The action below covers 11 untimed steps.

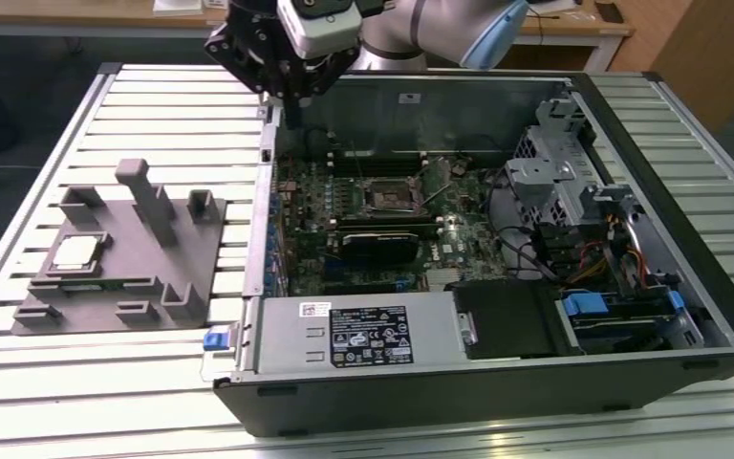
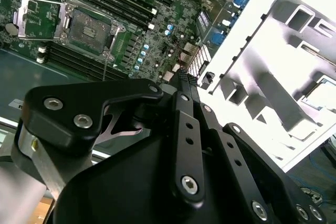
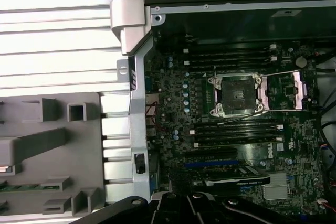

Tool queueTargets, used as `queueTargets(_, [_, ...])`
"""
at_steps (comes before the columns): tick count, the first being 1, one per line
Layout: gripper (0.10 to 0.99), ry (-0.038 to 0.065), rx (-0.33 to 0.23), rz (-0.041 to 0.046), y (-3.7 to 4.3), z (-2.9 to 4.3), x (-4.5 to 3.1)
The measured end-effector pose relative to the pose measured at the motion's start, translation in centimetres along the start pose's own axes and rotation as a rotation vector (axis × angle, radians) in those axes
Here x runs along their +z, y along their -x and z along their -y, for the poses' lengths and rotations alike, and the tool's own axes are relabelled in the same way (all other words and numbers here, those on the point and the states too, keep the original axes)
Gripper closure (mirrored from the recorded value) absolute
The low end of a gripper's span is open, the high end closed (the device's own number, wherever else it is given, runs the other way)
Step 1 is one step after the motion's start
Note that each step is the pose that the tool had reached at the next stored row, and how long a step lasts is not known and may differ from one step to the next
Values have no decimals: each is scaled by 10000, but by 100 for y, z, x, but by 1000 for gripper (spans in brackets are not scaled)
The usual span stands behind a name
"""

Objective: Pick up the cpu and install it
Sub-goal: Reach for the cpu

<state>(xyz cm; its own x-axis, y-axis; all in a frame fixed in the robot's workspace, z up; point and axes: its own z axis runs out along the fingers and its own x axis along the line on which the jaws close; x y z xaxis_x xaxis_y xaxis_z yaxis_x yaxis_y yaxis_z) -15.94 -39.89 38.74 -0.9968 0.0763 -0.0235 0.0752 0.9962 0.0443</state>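
The cpu (image 1: 76, 252), a small pale square chip, lies flat in a recess of the grey tray (image 1: 138, 287) at the exterior view's left, beside the open computer case. In the second wrist view the cpu (image 2: 324, 92) shows at the picture's edge, in the tray (image 2: 273, 93). My gripper (image 1: 293, 117) hangs above the case's far corner nearest the tray, well away from the cpu. Its fingers (image 2: 184, 124) meet at the tip, shut and holding nothing. The dark square socket (image 1: 390, 197) with its metal frame sits on the motherboard, its lid swung open (image 3: 237, 94).
The case (image 1: 495, 382) lies on a slatted metal table (image 1: 150, 105). A white-labelled grey box (image 1: 355, 330), a drive cage (image 1: 572, 182) and cables stand around the motherboard. Upright posts (image 1: 150, 206) rise from the tray. Memory slots (image 3: 231, 129) flank the socket.
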Motion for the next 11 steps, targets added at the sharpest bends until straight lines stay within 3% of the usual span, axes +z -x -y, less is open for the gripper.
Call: queueTargets(11, [980, 0, 0, -2, -19, 2, 5])
